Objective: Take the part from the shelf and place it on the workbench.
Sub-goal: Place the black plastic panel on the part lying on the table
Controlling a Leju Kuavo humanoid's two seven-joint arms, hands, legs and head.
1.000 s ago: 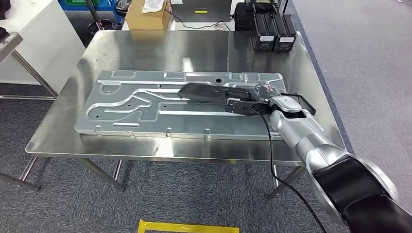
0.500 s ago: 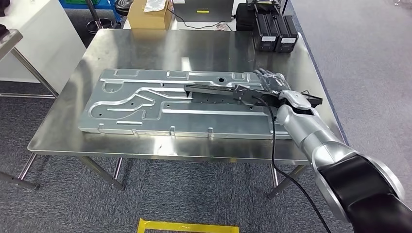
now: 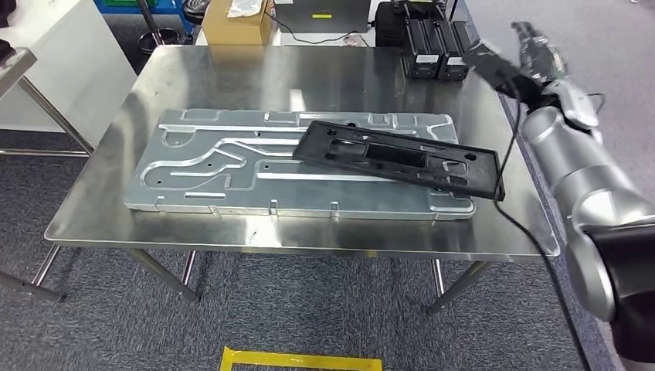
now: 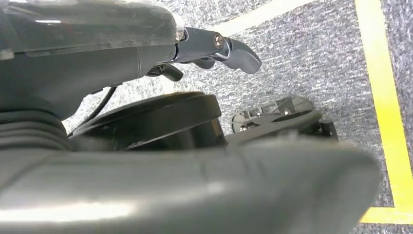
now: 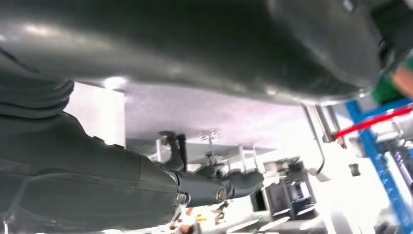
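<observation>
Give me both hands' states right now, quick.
Left hand: holds nothing; open.
Right hand: raised clear of the black part, holds nothing, fingers look extended; open.

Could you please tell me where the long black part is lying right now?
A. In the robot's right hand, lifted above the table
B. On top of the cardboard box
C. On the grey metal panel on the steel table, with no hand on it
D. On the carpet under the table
C: in the head view the black part lies flat across the metal panel on the table, while the right hand is raised off to the side, apart from it.
</observation>
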